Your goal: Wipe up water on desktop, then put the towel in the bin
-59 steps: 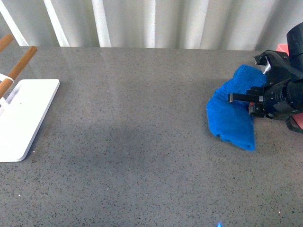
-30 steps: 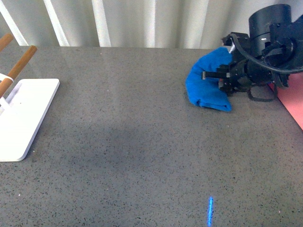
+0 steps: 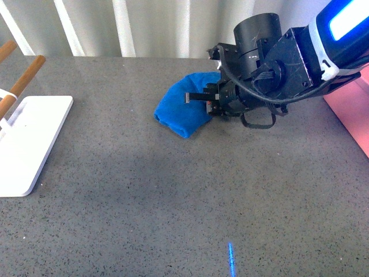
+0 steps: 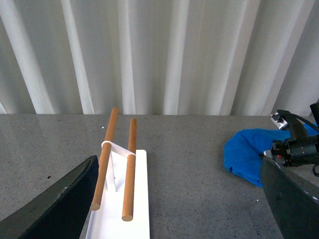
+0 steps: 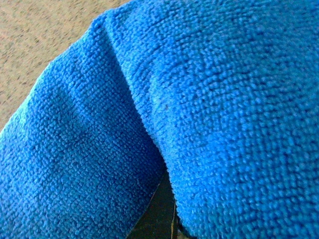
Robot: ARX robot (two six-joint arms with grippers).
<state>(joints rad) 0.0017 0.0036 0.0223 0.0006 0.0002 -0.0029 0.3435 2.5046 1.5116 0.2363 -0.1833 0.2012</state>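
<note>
The bright blue towel (image 3: 183, 108) lies bunched on the dark grey speckled desktop (image 3: 173, 196), near the far middle. My right gripper (image 3: 203, 99) is shut on the towel's right side and presses it to the desktop. The towel fills the right wrist view (image 5: 199, 99) and also shows in the left wrist view (image 4: 246, 154). The salmon-pink bin (image 3: 349, 112) is at the right edge, behind the right arm. My left gripper is open; its dark fingers (image 4: 55, 209) frame the left wrist view, far from the towel. No water is visible.
A flat white stand (image 3: 26, 144) with wooden rods (image 3: 23, 81) sits at the left edge; it also shows in the left wrist view (image 4: 119, 219). A white corrugated wall (image 3: 173, 26) runs behind the desktop. A small blue light streak (image 3: 230, 257) lies near the front.
My right gripper has dragged the towel leftward across the desktop, from the right edge near the bin to the far middle. The stand has not moved.
</note>
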